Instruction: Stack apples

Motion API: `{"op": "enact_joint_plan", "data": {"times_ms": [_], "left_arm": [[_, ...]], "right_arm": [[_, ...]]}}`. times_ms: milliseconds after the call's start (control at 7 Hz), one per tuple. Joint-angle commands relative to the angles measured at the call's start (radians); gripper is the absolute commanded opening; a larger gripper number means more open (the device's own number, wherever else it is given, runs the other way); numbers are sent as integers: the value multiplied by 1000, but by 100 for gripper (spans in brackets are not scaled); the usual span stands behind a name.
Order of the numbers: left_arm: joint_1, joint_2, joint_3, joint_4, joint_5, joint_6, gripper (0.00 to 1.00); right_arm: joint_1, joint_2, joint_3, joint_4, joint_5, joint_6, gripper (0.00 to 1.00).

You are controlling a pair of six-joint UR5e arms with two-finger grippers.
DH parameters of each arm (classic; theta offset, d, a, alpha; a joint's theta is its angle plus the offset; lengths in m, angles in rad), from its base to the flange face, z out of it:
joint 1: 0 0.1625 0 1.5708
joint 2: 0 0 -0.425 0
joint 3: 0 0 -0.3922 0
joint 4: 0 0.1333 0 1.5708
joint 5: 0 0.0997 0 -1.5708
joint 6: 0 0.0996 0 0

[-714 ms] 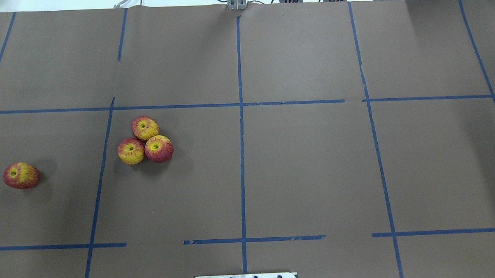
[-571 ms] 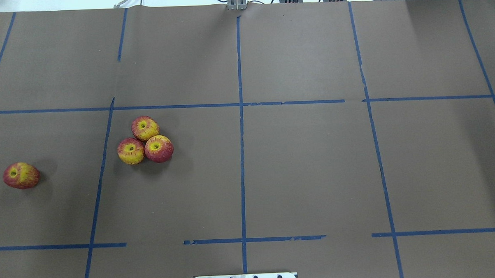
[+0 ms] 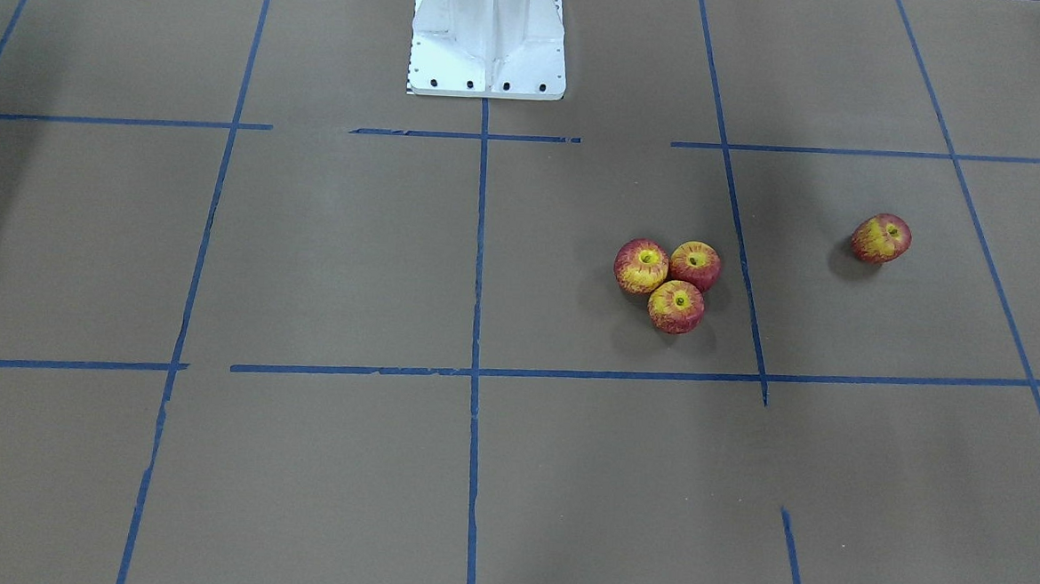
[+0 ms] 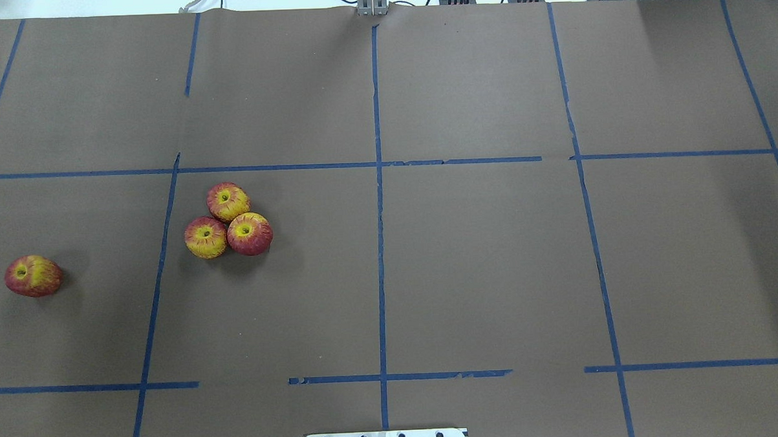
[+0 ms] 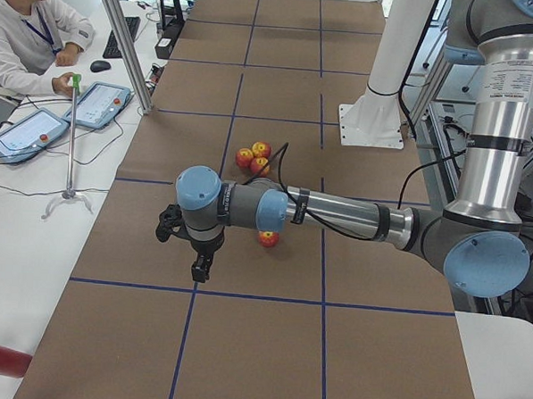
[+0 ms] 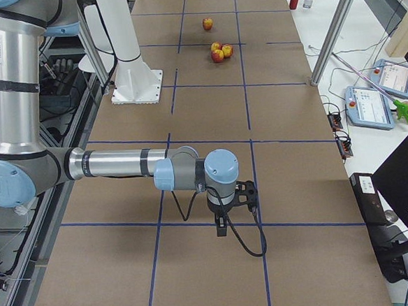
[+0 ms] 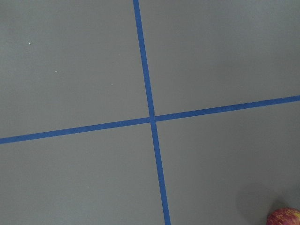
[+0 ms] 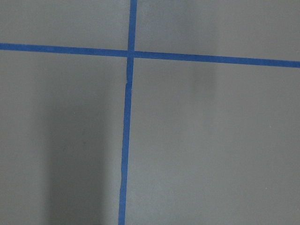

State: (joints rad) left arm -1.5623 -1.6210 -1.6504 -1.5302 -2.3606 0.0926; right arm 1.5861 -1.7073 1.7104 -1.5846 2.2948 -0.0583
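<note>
**Stacking not yet begun.** Three apples (image 4: 246, 232) stand upright on the table (image 4: 494, 273), touching one another in a triangle left of the centre tape line (image 4: 379, 245). None rests on another. The fourth apple (image 4: 33, 275) lies tilted, well apart, farther left. The whole stack appears still to be built, most plausibly by lifting the lone apple onto the triangle. The left gripper (image 5: 197, 272) hangs above the table near that apple, and the right gripper (image 6: 222, 229) hangs far to the right. Whether either is spread or pressed together cannot be told. No container appears.
</note>
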Motion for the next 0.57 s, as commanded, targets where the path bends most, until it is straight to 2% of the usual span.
{"op": "enact_joint_plan", "data": {"times_ms": [0,143,286,429], "left_arm": [[130,7,3,-71,-6,-64,100],[260,7,-14,-144,-2,-284,100],[374,50,-19,-282,6,-476,100],[436,109,-20,-464,23,-646,100]], "right_arm": [[0,0,0,0,0,0,100],[0,0,0,0,0,0,100],[0,0,0,0,0,0,100],[0,0,0,0,0,0,100]]}}
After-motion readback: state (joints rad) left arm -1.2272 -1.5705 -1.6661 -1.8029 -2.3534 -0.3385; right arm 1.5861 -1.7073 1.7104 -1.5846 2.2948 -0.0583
